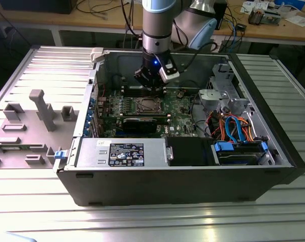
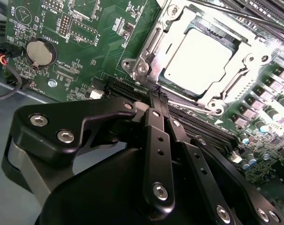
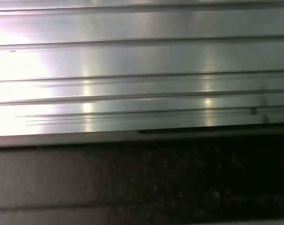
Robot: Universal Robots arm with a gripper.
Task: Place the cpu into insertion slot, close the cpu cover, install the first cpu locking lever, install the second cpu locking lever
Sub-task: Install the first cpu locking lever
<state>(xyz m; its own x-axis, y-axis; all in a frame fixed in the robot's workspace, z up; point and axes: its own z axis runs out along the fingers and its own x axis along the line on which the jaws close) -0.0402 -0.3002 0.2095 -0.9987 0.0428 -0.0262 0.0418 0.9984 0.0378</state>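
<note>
Ribbed aluminium surface (image 1: 142,222) carries an open computer case (image 1: 157,184), lying on its side with the interior exposed to the exterior view. Nearest the camera inside the case sits a grey power box (image 1: 122,152) with a black label, and at the exterior view's right of it a black drive bay (image 1: 190,151) and a bundle of blue and orange cables (image 1: 233,126). Beyond the power box lies the green circuit board (image 1: 177,123).

On that board, the insertion slot (image 1: 147,105) appears as a square socket with a silver metal rim. In the second wrist view, the cpu (image 2: 198,61) lies flat in the insertion slot (image 2: 151,44), its bright metal top facing up. The cpu cover (image 2: 247,58) lies down around the cpu, framing it through its square window. A round coin cell (image 2: 40,51) sits on the board well apart from the socket.

The gripper (image 1: 151,80) hangs just above and behind the socket in the exterior view. In the second wrist view, its fingers (image 2: 157,101) are together, tips meeting just beside the socket's near edge, clamped on nothing.

A grey moulded fixture tray (image 1: 26,126) lies outside the case at the exterior view's left. Farthest back, a wooden bench (image 1: 273,27) holds cables and small items.
</note>
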